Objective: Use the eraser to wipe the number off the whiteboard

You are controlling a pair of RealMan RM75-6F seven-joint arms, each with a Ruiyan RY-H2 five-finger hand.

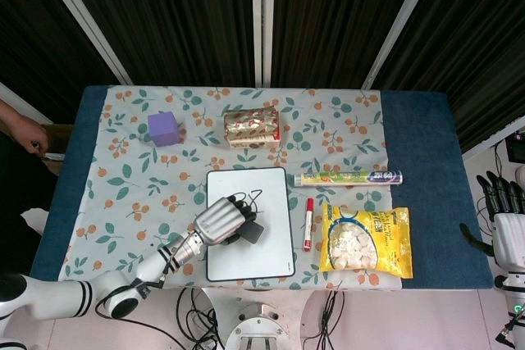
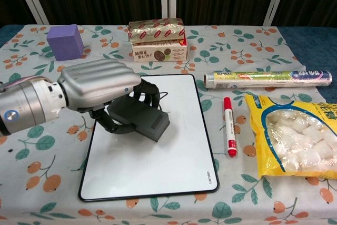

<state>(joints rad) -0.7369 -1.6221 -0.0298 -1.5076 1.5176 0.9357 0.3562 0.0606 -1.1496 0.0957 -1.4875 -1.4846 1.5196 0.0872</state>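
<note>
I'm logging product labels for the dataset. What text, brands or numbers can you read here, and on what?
"deli": small logo at the whiteboard's lower right frame corner, barely legible.
Cookie box: Chinese print, too blurred to read.
Gold packet on top of it: print unreadable.
Roll: blue characters, too blurred.
Yellow snack bag: print unreadable.
Red marker: label too small.
Number on the board: a dark stroke beside the left hand holding the eraser; unreadable.

Tablecloth (image 2: 295, 51) was pale with green leaves, orange fruit. Whiteboard (image 2: 158, 172) white, black-rimmed. Eraser (image 2: 145, 119) dark grey. Left hand (image 2: 97, 90) silver, fingers black. Marker (image 2: 229, 125) red-capped. Cube (image 2: 65, 41) purple. Snack bag (image 2: 295, 140) yellow. Box (image 2: 157, 29) gold-patterned.
</note>
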